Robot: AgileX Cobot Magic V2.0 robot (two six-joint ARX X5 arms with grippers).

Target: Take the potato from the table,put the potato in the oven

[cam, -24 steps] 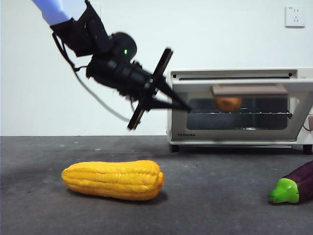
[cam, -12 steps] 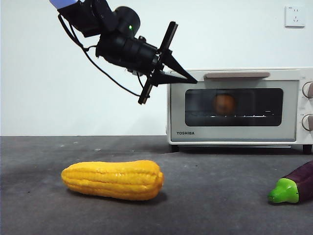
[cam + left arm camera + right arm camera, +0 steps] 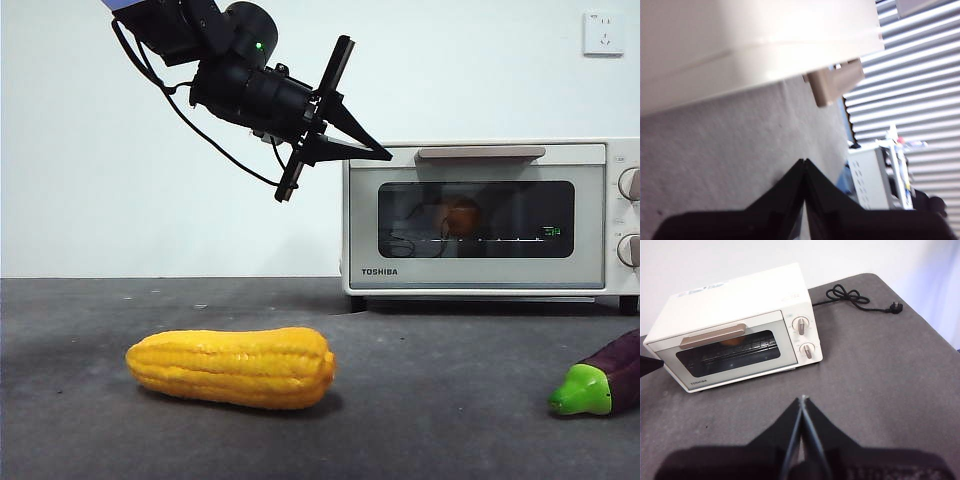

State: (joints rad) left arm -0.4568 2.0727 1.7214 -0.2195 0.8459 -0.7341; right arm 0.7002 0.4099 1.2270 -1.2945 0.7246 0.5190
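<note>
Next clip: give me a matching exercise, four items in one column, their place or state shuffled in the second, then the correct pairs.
Things:
1. potato
2. corn cob
3. eggplant
4. left gripper

Places or states:
A. lying on the table, cut off by the picture's edge
B. in the air beside the oven, jaws shut
C. behind the closed glass door, on the rack
D. lying on its side in front of the oven

Pairs: 1-C, 2-D, 3-A, 4-B
</note>
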